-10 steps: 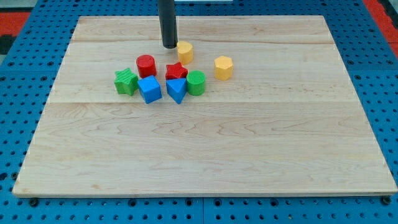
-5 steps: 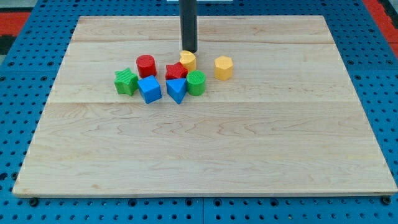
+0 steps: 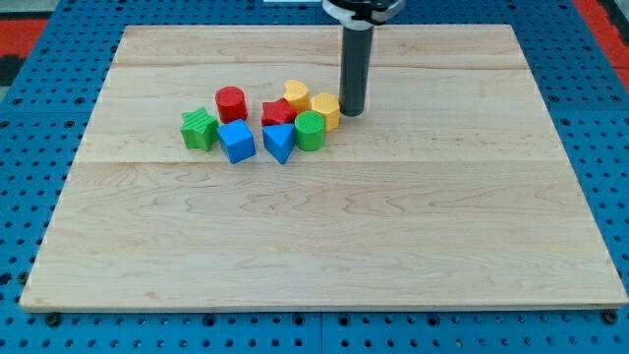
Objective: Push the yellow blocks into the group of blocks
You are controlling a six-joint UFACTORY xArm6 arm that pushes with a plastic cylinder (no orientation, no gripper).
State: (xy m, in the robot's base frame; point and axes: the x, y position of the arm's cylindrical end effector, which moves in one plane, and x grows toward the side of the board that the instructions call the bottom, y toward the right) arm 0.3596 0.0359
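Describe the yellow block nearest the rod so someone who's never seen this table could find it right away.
On the wooden board, find the cluster of coloured blocks left of centre near the view's top. At its right edge my tip stands beside a yellow block, just above and right of the green cylinder. The other yellow block sits further left and nearer the view's top.

The dark rod (image 3: 353, 64) comes down almost upright from the far edge of the view, slightly right of centre. Its mount shows only as a pale collar at the top. My tip (image 3: 351, 112) rests at tabletop height.
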